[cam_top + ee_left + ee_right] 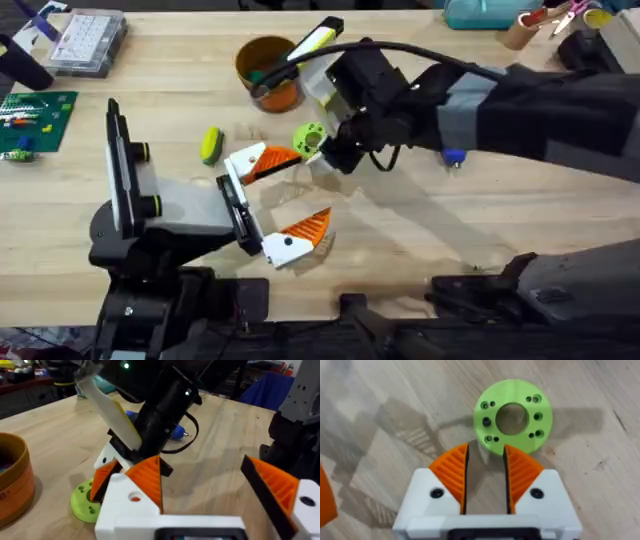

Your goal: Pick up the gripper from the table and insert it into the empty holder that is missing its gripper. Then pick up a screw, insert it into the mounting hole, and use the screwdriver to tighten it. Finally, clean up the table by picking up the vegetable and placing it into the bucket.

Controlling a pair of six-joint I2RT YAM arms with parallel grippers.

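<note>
My right gripper [485,447] hangs low over the table, its orange pads a narrow gap apart, open, with its tips at the near rim of a flat lime-green disc [512,415] [310,135]. My left gripper [310,188] [210,485] stands wide open just in front of it, holding nothing. The yellow-green vegetable [211,145] lies on the wood to the left of both. Behind it stands the orange bucket [268,72] [12,480]. The blue screwdriver [455,157] [175,430] peeks out from under the right arm. I cannot tell the holder apart from the left arm's own black and grey parts.
A clear parts box [85,40] and a green board [35,120] sit at the far left. A tall black bar with yellow-tipped knobs [118,165] rises beside the left arm. Cups and tools crowd the back right corner [545,20]. Bare wood [430,230] lies in front of the right arm.
</note>
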